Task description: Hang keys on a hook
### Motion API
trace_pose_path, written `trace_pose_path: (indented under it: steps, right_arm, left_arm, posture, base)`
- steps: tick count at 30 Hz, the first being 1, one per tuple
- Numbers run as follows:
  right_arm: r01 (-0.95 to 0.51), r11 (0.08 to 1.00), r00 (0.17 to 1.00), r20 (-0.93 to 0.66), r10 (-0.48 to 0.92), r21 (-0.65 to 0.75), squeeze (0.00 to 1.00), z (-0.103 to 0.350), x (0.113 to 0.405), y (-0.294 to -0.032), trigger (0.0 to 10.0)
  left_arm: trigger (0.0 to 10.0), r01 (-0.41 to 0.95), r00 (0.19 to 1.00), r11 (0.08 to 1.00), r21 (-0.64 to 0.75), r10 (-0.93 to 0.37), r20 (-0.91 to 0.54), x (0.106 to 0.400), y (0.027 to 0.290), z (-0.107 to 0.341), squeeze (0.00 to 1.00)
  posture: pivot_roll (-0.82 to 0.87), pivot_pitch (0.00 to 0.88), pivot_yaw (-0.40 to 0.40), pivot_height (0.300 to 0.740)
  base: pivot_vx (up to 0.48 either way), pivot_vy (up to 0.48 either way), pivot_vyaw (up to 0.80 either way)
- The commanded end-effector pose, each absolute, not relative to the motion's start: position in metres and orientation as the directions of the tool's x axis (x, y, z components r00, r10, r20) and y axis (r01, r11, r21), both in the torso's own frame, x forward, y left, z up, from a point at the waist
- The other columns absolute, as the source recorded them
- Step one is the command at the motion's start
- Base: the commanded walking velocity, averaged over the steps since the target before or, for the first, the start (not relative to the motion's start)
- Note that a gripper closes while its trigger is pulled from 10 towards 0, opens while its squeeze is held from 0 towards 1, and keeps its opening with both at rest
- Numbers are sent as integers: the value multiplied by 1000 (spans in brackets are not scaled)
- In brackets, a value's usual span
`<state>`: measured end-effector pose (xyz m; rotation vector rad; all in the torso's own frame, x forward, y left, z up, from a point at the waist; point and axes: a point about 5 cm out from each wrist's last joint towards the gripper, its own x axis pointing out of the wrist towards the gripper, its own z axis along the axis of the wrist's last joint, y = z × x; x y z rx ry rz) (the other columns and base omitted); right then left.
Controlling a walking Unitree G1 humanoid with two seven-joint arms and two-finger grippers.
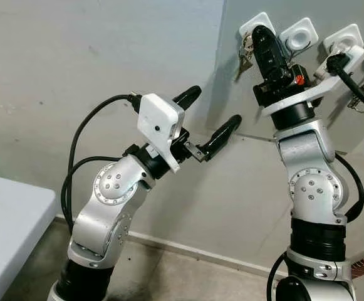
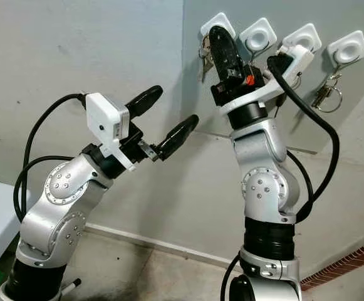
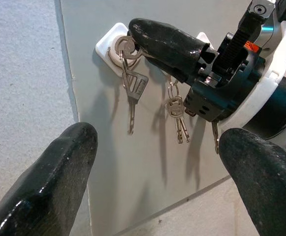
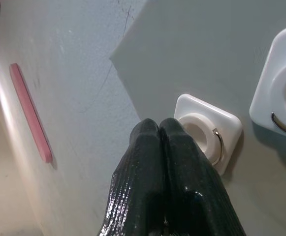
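Note:
Several white hooks sit in a row on a grey wall panel (image 1: 294, 157). My right gripper (image 1: 260, 32) is raised to the leftmost hook (image 4: 202, 123), fingers pressed shut. The key ring (image 3: 125, 48) is at the fingertips, in front of that hook's knob. Its keys (image 3: 134, 91) hang down against the panel, also visible in the right eye view as the keys (image 2: 205, 58). My left gripper (image 1: 216, 106) hovers open in mid-air, lower and to the left, pointing at the panel and holding nothing.
A second key bunch (image 3: 176, 110) hangs beside the right gripper, and another bunch (image 2: 327, 94) hangs under the far right hook (image 2: 348, 47). A white table (image 1: 6, 219) stands at the lower left. A black cable (image 2: 322, 163) loops beside the right arm.

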<state>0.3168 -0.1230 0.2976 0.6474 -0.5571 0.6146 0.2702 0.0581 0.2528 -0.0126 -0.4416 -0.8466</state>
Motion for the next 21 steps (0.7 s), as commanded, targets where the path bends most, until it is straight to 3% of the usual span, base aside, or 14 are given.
trace_pose_path:
  steps: [1, 21]
  right_arm:
    - [-663, 644, 694, 636, 338, 381, 0, 298, 316, -125, 10000]
    - [-625, 653, 732, 611, 301, 428, 0, 292, 325, -134, 10000]
  left_arm:
    - [10000, 730, 565, 662, 170, -725, 395, 266, 58, 257, 0]
    - [10000, 729, 565, 663, 168, -723, 399, 264, 59, 258, 0]
  posture:
    - [-3, 55, -12, 740]
    - [9, 57, -13, 740]
  base:
    - [0, 0, 0]
    - [0, 0, 0]
